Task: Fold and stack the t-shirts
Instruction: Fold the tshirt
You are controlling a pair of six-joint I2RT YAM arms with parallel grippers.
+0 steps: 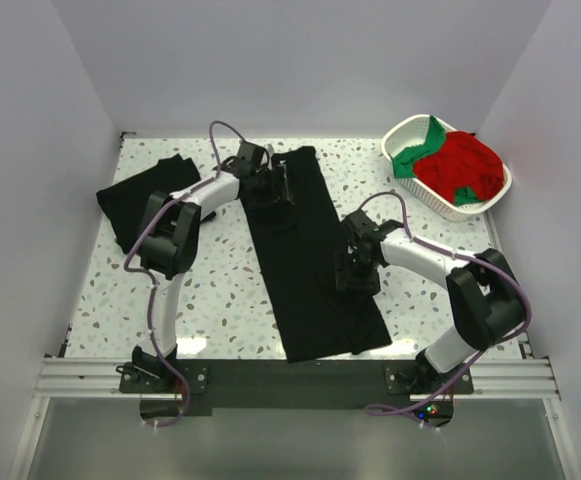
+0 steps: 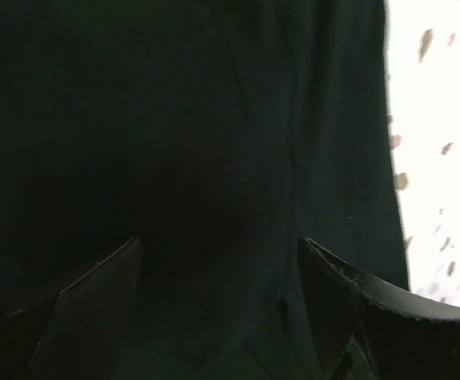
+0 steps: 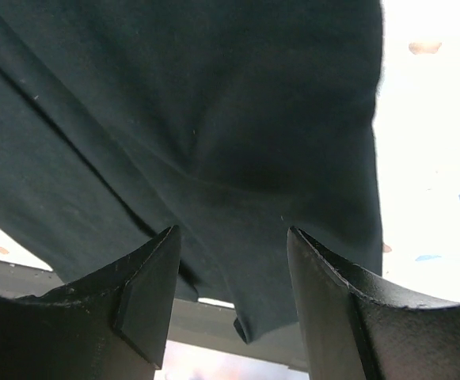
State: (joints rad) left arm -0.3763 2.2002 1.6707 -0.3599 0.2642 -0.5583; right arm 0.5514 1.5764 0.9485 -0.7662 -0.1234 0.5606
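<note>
black cloth t-shirt (image 1: pixel 305 270) lay as a long strip down the frame's centre on the surface (image 1: pixel 210 290). left fingers (image 2: pixel 95 293) at its upper end and right fingers (image 3: pixel 142 293) at its right edge stood apart. judged soft, limp, light; best pinched at corners.

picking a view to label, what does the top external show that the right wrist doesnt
Only the top external: the white basket holding the red shirt and green shirt, the second black shirt at far left, and the left gripper over the far end of the long black shirt. Only the right wrist: the right gripper up close, its jaws standing apart, and a crease in the cloth beyond them. Both: the long black shirt, the speckled table and the right gripper.
</note>
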